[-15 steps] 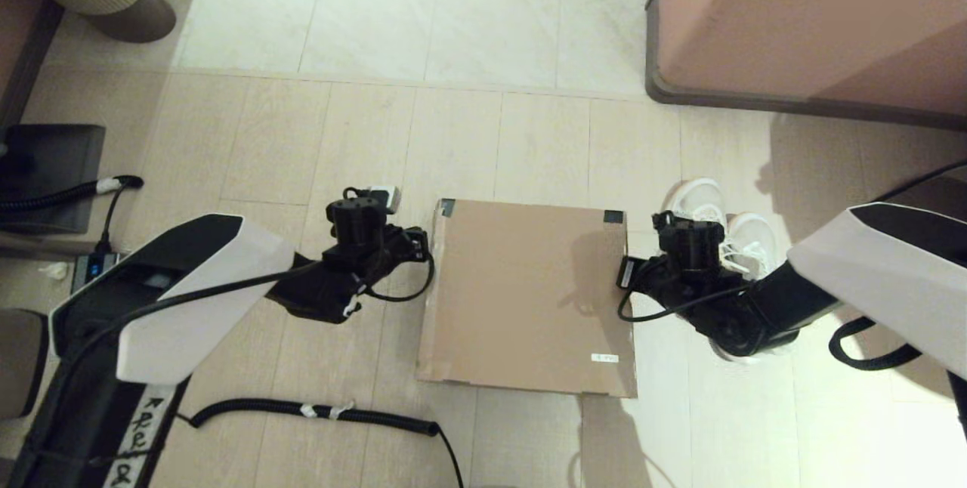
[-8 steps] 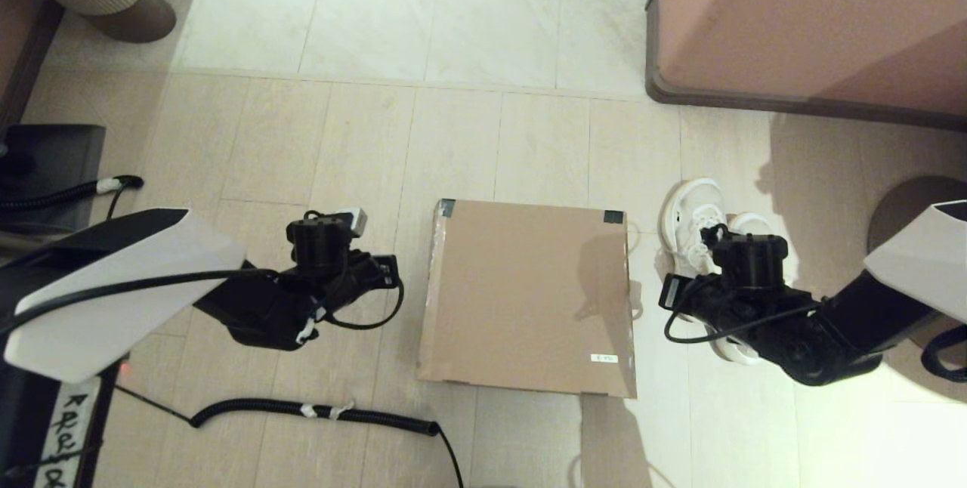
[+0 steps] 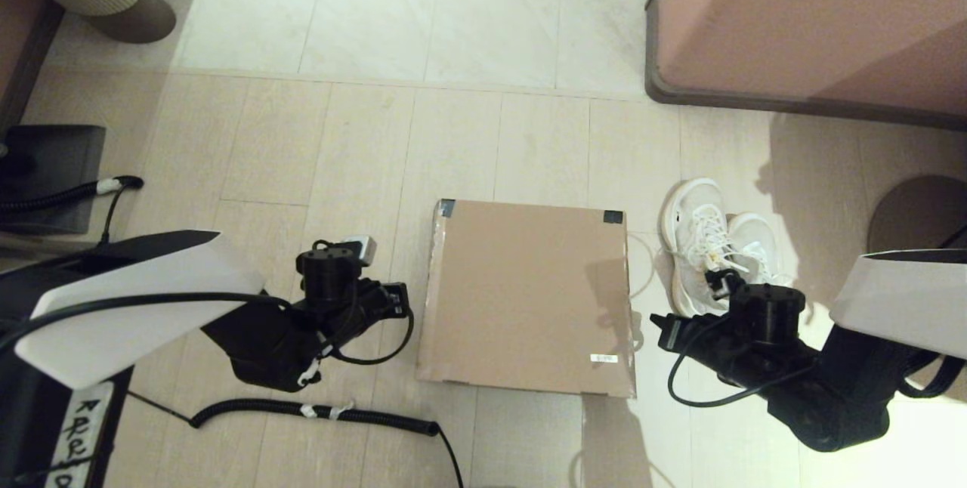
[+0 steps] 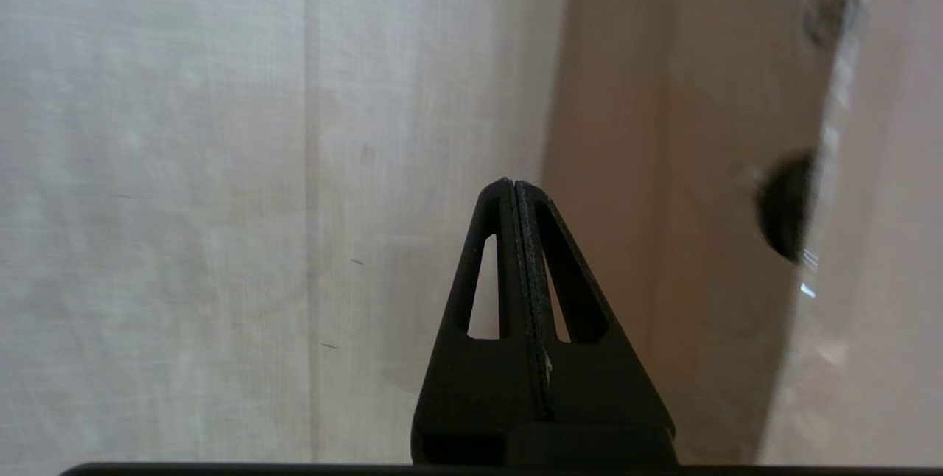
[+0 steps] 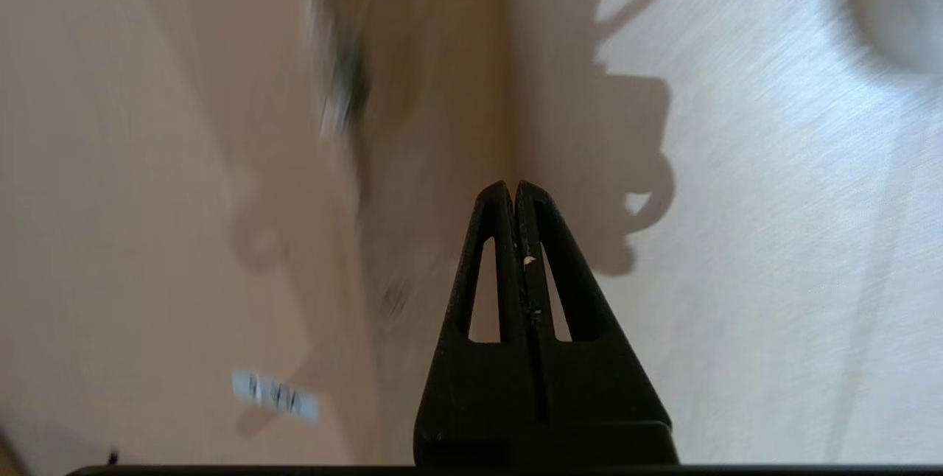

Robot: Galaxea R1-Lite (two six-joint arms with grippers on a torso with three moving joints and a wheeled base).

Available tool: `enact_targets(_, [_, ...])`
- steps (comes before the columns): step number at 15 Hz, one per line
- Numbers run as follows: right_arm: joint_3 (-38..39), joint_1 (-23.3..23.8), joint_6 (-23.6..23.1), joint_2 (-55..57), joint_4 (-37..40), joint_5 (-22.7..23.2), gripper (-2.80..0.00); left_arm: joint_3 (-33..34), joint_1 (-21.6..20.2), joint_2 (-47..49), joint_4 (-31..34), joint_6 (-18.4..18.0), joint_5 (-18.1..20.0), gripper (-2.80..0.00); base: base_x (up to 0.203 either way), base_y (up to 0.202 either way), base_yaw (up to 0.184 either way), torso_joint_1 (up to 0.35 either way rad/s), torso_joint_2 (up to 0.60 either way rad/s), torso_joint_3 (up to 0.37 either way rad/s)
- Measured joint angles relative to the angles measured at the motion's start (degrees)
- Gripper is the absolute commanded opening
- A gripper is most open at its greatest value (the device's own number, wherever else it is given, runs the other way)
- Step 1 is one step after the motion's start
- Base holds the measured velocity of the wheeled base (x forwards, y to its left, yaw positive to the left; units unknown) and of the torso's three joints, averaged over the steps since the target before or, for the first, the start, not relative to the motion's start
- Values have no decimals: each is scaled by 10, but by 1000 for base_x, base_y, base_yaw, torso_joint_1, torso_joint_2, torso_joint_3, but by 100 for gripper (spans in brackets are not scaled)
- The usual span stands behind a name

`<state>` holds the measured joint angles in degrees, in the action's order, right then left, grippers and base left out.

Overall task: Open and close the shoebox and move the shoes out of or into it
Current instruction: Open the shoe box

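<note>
Your left gripper [image 4: 513, 185] has its jaws pressed together on nothing, hovering over the floor [image 3: 453, 125] at the box's nine o'clock side. Your right gripper [image 5: 512, 185] is likewise pinched tight and empty, at the box's three o'clock side. The box [image 3: 529, 295] lies between them, lid down, black tape at its two far corners. A white sticker [image 3: 603, 358] sits near its five o'clock corner; you cannot read its print. The shoes [image 3: 714, 246] stand on the floor at the box's two o'clock, just beyond your right wrist.
</note>
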<state>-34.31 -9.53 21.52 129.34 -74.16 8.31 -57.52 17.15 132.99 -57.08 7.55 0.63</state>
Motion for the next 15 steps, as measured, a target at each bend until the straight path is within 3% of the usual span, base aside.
enact_targets(8, [6, -29, -17, 74, -31, -19, -280, -2, 19, 20, 1, -1, 0, -280, 0, 0, 0, 0, 0, 0])
enact_targets(15, [62, -48, 47, 31, -28, 1, -280, 14, 54, 17, 2, 0, -1, -280, 0, 0, 0, 0, 0, 0])
